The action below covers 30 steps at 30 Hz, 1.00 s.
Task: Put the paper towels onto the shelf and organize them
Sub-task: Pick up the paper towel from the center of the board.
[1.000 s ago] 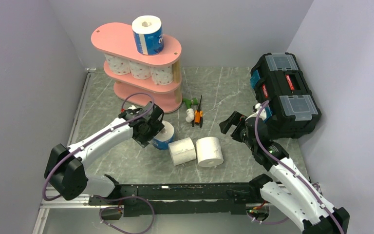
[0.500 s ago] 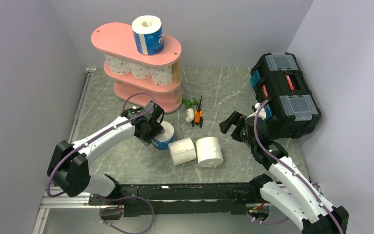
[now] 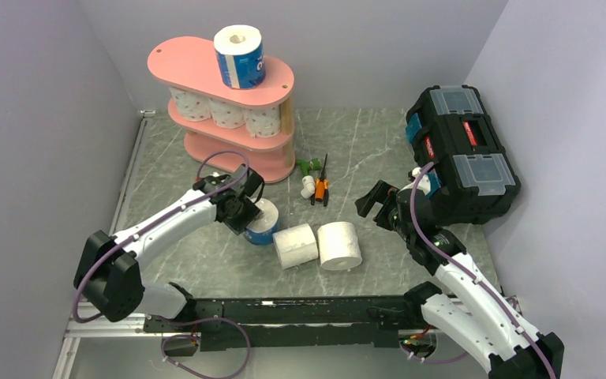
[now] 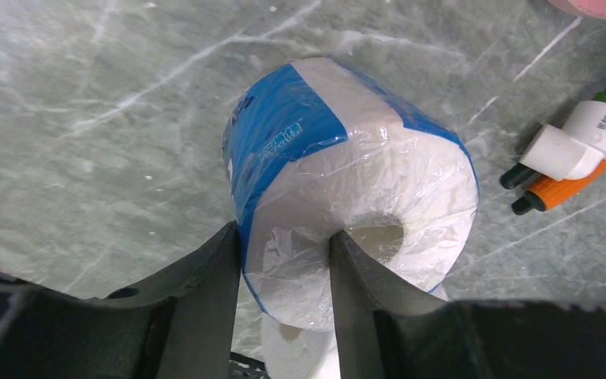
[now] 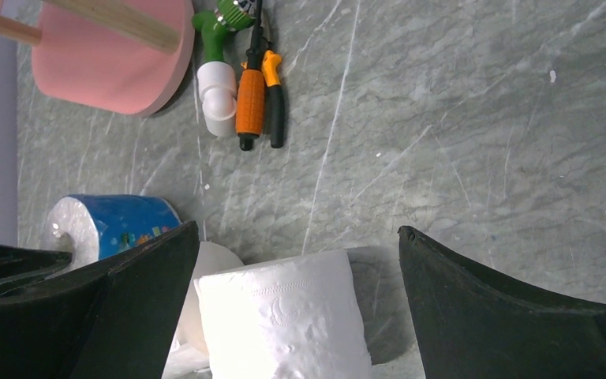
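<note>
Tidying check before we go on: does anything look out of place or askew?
Two plain rolls sit on the table, not on the shelf. The left gripper pinches a blue-wrapped roll by its wall, one finger in the core. Hand tools lie beside the shelf.

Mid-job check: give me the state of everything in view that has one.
left hand: shut on the blue-wrapped roll wall, one finger in its core.
right hand: open, empty.
second blue roll: upright on the shelf top.
dotted rolls: three on the middle tier.
plain rolls: two, not shelved.
toolbox: closed.
</note>
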### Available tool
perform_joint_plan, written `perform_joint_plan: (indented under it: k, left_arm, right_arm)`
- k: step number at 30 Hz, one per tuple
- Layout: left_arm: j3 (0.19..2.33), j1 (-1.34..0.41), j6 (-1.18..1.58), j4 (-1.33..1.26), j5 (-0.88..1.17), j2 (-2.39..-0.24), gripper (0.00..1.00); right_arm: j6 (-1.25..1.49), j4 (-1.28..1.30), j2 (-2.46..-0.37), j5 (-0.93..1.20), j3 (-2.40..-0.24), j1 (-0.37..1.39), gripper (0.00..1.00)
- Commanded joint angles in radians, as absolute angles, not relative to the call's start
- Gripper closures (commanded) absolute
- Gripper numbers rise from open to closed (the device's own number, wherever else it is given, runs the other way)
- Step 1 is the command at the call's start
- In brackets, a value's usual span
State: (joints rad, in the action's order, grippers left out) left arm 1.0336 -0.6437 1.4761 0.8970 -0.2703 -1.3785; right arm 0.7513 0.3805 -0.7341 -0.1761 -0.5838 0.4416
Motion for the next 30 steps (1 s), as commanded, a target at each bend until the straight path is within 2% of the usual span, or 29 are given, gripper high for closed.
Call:
perform_joint_plan:
  k: [1, 9, 14, 23, 30]
  left_arm:
    - [1.072, -0.621, 1.449, 0.999, -0.346, -1.283, 0.62]
    - [1.227, -0.500, 1.387, 1.148, -0.431, -1.117, 0.60]
    - [1.332, -0.411, 1.325, 1.136, -0.457, -1.042, 0.69]
    - [1.682, -0.301, 1.206, 1.125, -0.464, -1.108, 0.68]
    - [1.857, -0.232, 1.131, 1.042, -0.489, -1.168, 0.69]
  right_arm:
    - [0.734, 0.352, -0.736, -0.183, -0.601, 0.438, 0.00]
    - [0.722, 0.353, -0.731, -0.178, -0.623, 0.436, 0.00]
    - [0.731, 0.348, -0.724, -0.170, -0.616, 0.435, 0.00]
    - [0.730, 0.366, -0.700, -0.168, -0.611, 0.436, 0.00]
    - [0.732, 0.382, -0.674, -0.169, -0.599, 0.435, 0.00]
